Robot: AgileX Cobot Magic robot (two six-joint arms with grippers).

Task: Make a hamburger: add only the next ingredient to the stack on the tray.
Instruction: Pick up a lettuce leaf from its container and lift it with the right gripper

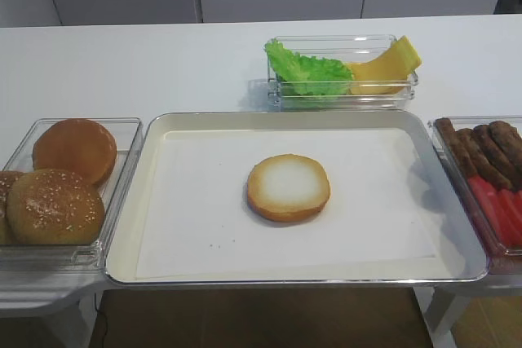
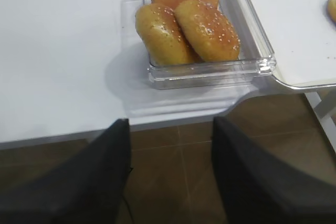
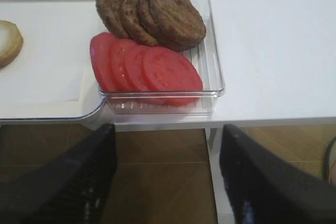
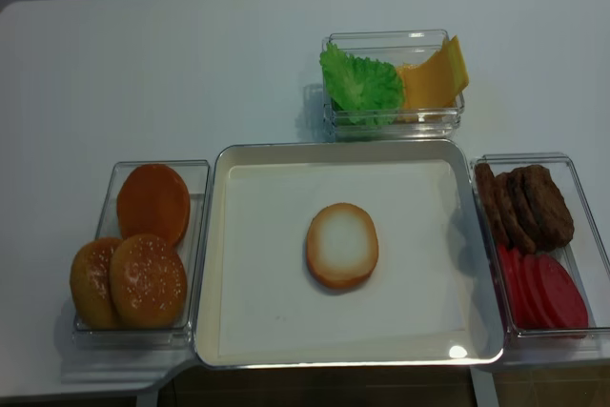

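The bun bottom half (image 1: 289, 187) (image 4: 341, 245) lies alone, cut face up, in the middle of the silver paper-lined tray (image 1: 204, 124) (image 4: 221, 235). The frilly green lettuce (image 1: 306, 71) (image 4: 359, 83) sits in a clear container behind the tray, beside yellow cheese. Neither gripper shows in the high views. My right gripper (image 3: 167, 174) hangs open over the floor, short of the table's front edge, in front of the patty and tomato box. My left gripper (image 2: 170, 169) is open too, short of the table edge in front of the bun box. Both are empty.
A clear box of whole brown buns (image 1: 61, 181) (image 2: 189, 24) stands left of the tray. Brown patties (image 3: 157, 17) (image 4: 524, 202) and red tomato slices (image 3: 144, 69) (image 4: 543, 288) fill a clear box on the right. Yellow cheese slices (image 1: 387, 67) share the lettuce container.
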